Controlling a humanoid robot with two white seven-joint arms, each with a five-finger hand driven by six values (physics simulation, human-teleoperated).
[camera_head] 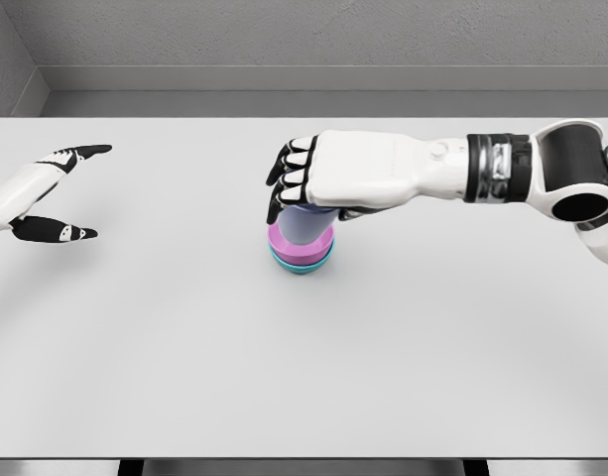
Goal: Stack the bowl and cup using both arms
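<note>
A: Where is your right hand (313,188) now?

B: Its arm reaches in from three o'clock, stretched nearly level across the white table (184,347), forearm straight, back of the hand facing the camera. The hand sits just right of the table's centre, its fingers (289,178) curled downward over a lavender cup (304,226) — you are gripping the cup from above.

A: And the cup itself?

B: It stands upright inside a pink bowl (302,242), which nests in a teal bowl (302,264). The stack rests on the table directly under your palm, toward six o'clock from the knuckles.

A: What about your left hand (56,193)?

B: It shows at nine o'clock, near the table's left edge, well apart from the stack. The fingers are extended and the thumb (56,231) is spread below them — relaxed, holding nothing.
</note>
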